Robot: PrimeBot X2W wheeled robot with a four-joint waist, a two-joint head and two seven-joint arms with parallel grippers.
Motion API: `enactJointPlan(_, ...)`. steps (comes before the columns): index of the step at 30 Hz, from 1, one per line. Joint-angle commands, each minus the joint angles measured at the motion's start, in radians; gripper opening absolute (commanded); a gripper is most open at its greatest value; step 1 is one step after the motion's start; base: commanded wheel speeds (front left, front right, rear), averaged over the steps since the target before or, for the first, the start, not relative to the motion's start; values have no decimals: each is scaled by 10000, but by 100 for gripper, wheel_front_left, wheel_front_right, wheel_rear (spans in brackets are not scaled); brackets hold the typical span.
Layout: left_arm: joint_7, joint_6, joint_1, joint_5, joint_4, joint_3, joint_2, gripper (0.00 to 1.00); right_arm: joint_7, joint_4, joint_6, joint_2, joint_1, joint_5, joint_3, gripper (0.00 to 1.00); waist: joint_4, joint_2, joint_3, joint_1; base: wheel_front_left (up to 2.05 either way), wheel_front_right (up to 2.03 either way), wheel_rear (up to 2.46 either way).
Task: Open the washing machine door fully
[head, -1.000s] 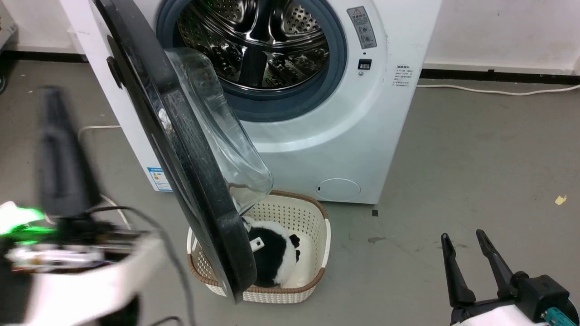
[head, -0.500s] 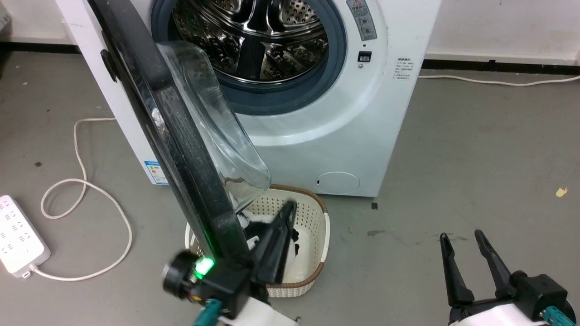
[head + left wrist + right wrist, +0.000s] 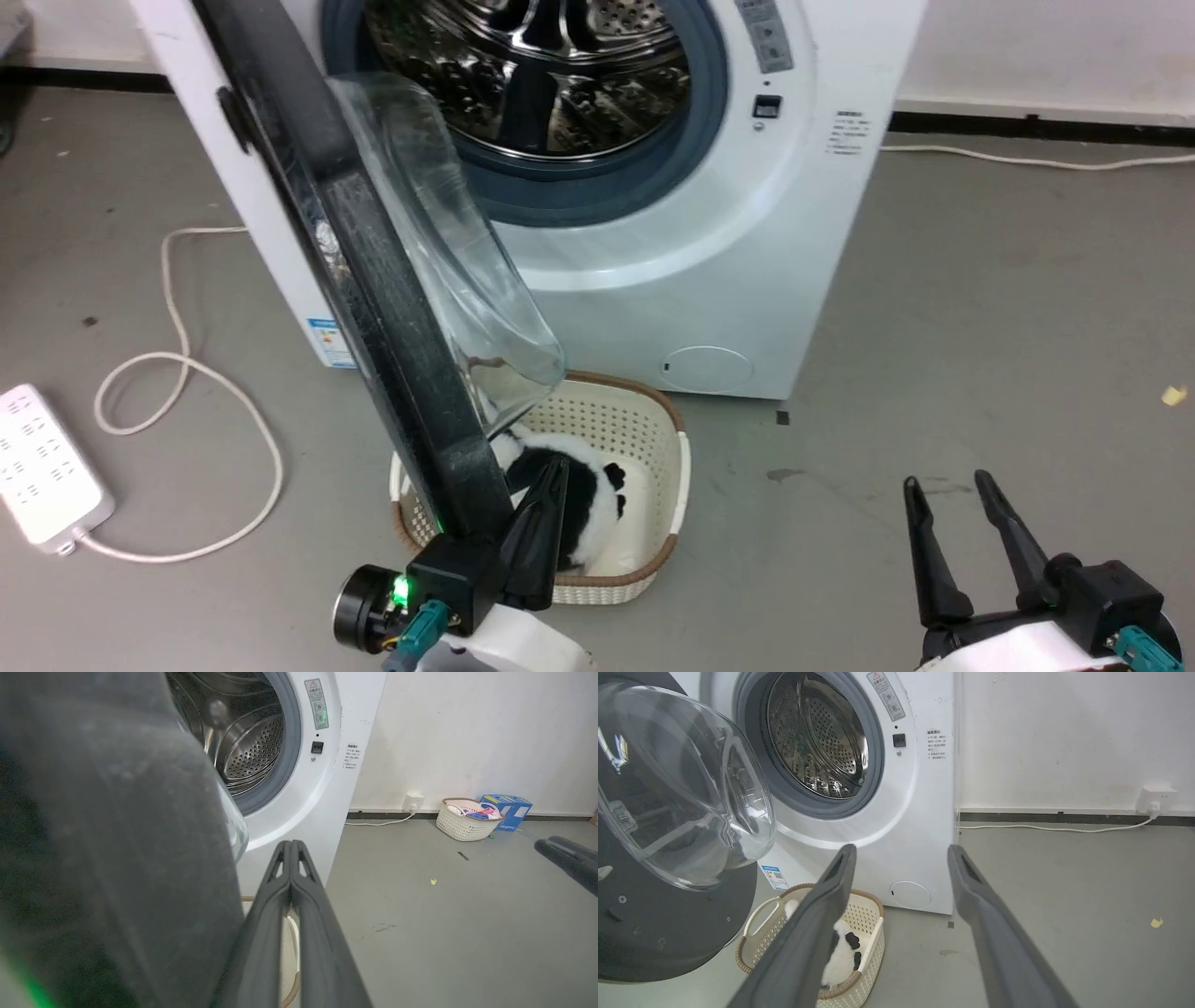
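My left jaws are pressed together on nothing, their two long dark fingers [image 3: 546,523] rising at the lower middle of the head view. They stand just beside the bottom edge of the large round glossy black washing machine door [image 3: 373,280], on the side of its bulging clear glass bowl. I cannot tell whether they touch it. A second ago that arm was a blur at the far left of the frame, outside the door, so it has swung round to the inner face. The door stands much as before, roughly half open from the white front-loading washing machine [image 3: 709,271], above the cream perforated basket [image 3: 597,590]. I judge a leftward push comes next. My right jaws hang apart and empty at the lower right, well clear.
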Motion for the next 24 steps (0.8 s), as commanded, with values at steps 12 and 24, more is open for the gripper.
enactJointPlan(12,-198,151,149,-589,454,729,475,0,55,-124,8,-18,183,-51,59,100,2159,-1,-260,0,0,0,0)
enactJointPlan(24,21,432,-777,-1193,478,2256,1436,0,624,-905,8,-734,13,-149,261,100,3505,-1,913,0,0,0,0)
